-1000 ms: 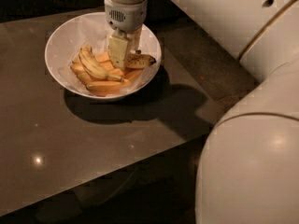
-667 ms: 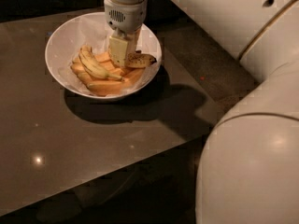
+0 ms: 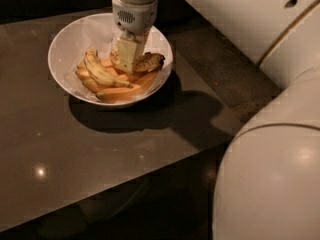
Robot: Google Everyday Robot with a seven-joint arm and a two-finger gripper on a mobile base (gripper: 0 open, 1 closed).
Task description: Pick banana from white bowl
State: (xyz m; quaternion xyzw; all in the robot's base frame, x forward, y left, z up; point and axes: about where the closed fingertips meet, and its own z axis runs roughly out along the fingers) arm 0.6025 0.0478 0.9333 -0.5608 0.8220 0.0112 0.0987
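Note:
The white bowl stands on the dark table at the upper left and holds several bananas. The brown-freckled banana lies at the bowl's right side, its dark tip pointing right toward the rim. My gripper reaches straight down into the bowl and is closed around the middle of this banana, hiding that part of it. A paler curved banana lies to the left, and smoother orange-yellow bananas lie below along the near rim.
The dark glossy table runs from the bowl to a front edge at the lower right. My large cream arm fills the right side, and its shadow falls on the table right of the bowl.

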